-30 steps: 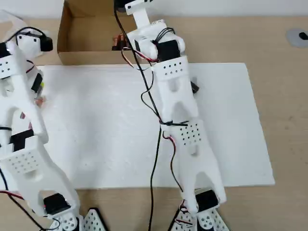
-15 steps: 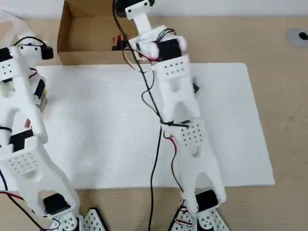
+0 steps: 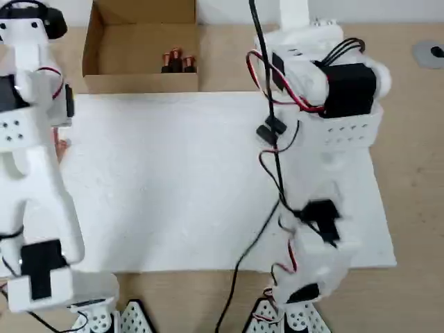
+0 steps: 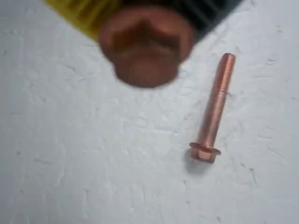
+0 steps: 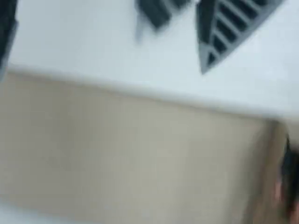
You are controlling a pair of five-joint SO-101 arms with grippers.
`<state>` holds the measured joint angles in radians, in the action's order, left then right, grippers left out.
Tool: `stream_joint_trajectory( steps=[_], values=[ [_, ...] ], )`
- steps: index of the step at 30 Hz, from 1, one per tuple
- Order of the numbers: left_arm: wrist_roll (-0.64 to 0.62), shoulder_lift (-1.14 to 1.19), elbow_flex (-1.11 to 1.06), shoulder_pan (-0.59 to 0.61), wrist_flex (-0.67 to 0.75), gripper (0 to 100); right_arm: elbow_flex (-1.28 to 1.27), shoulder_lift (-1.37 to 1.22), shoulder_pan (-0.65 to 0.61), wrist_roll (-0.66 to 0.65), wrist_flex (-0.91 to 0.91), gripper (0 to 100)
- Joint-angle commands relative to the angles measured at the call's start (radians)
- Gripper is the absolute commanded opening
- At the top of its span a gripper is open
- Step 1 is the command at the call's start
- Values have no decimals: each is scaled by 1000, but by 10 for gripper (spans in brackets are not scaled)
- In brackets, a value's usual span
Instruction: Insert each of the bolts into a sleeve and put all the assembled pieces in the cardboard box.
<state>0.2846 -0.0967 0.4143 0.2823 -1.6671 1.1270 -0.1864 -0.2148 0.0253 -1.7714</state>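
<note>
White foam sheet (image 3: 173,180) on the wooden bench (image 3: 409,139): a drop or a misaligned insertion looked the likeliest trouble.
The left end effector (image 4: 148,11) appeared closed on a copper piece (image 4: 147,49) above a loose bolt (image 4: 212,112) lying on the foam; a weak grip could drop it. Assembled pieces (image 3: 177,61) sat in the cardboard box (image 3: 139,83). The right end effector's state could not be told.

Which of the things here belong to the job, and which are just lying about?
Job: cardboard box; copper pieces inside it; loose bolt.
Lying about: white foam sheet; grey object near the table edge.
</note>
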Motion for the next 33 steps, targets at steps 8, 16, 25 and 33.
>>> stream_joint_trajectory(
  steps=[8, 16, 25, 33],
  values=[
    [-140, -426, -534, -21, 371, 12, -1106, 472, 16, 247, 402, 307],
    [-137, -680, -1007, -18, 717, 9, -1388, 360, -13, 416, 839, 307],
    [-137, -769, -1198, -12, 868, 9, -1308, 102, -16, -40, 784, 307],
    [-137, -769, -1201, -12, 876, 9, -1000, -104, -15, -212, 523, 306]
  ],
)
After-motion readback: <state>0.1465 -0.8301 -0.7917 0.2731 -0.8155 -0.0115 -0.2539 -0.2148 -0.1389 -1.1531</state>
